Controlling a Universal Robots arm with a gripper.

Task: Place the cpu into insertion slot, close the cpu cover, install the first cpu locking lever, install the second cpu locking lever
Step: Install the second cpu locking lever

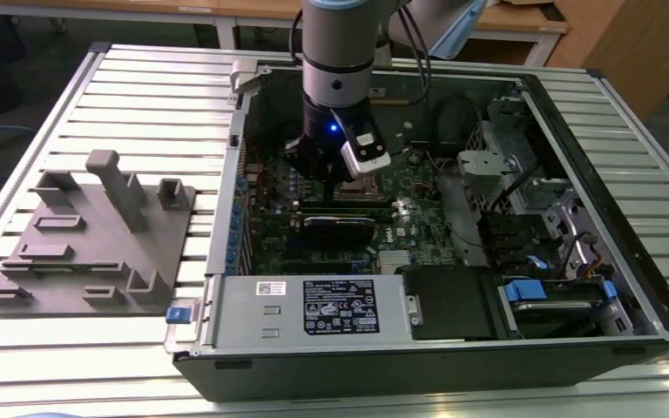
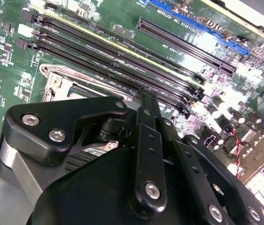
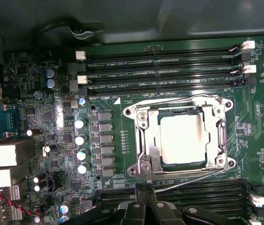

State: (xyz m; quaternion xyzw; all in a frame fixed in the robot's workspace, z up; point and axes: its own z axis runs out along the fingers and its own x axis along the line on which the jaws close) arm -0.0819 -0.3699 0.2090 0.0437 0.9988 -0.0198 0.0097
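A ribbed pale-grey metal tabletop (image 1: 32,348) fills the foreground in the exterior view, and on it sits an open black computer case (image 1: 648,287) with the arm reaching down inside. Nearest the camera lies the grey labelled power-supply box (image 1: 311,306); at the exterior view's left rests a grey moulded fixture block (image 1: 91,239) with upright posts.

Further in, the black gripper (image 2: 145,96) hangs just above the green circuit board (image 3: 38,117), its fingers pressed together into one narrow blade, pinching nothing. In the first wrist view the tip sits right at a thin wire locking lever (image 3: 188,180) running along one edge of the socket.

And there is the small square cpu with its dull silver-grey top (image 3: 181,139), lying flat inside the insertion slot, the dark socket with a silvery rim (image 3: 139,140). The thin silvery cpu cover frame (image 3: 218,140) looks to be down around the chip, so the work seems to be at the levers.

The risk: that wire is springy and slim, and a closed tip could slip off it and strike the small silver-topped capacitors (image 3: 80,140) beside the socket, or the lever could snap back if it misses its hook.

Beyond the socket, long black memory slots (image 3: 160,70) run close alongside, crowding any sweep. Furthest back, black cables (image 1: 451,104) loop along the case wall.
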